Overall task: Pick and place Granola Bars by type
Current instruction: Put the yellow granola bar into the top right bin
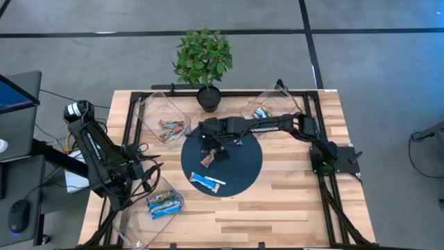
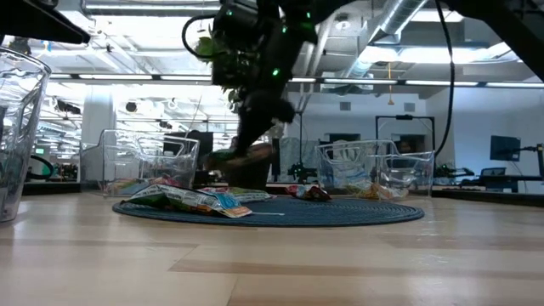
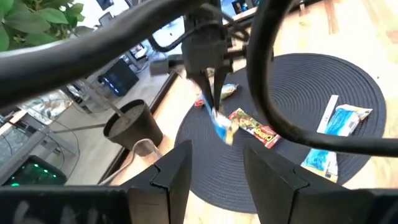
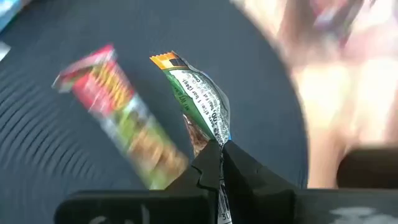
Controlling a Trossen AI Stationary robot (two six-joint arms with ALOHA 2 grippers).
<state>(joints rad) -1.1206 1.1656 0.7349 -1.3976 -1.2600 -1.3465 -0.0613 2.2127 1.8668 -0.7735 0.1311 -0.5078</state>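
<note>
Granola Bars are split between the dark round woven mat (image 1: 239, 173) and three clear plastic bins. One glossy blue-and-white wrapped bar (image 4: 202, 102) hangs pinched by one end in the right gripper (image 4: 221, 152), whose fingers are shut tight on the wrapper; its long axis trails down and away from the fingertips, clear of the mat. In the high view that gripper (image 1: 210, 141) sits over the mat's upper left, and the clear bin at upper left (image 1: 149, 111), holding brownish bars, lies just beside it toward the frame's left, nearer than the clear bin at upper right (image 1: 270, 97) behind the right arm's forearm. Judging by colour, the held bar matches the blue wrappers in the clear bin at upper right.

On the mat directly under the held bar lies a red-and-orange wrapped bar (image 4: 115, 106), and lower in the high view rests one pale blue wrapped bar (image 1: 207, 181).

The left gripper (image 3: 214, 171) waits at the table's left edge, fingers parted, holding nothing.

Under everything runs a light wooden slat table (image 1: 291, 208), with a small potted green plant (image 1: 203, 59) at its top edge, grey floor around it, and an open lab beyond.
</note>
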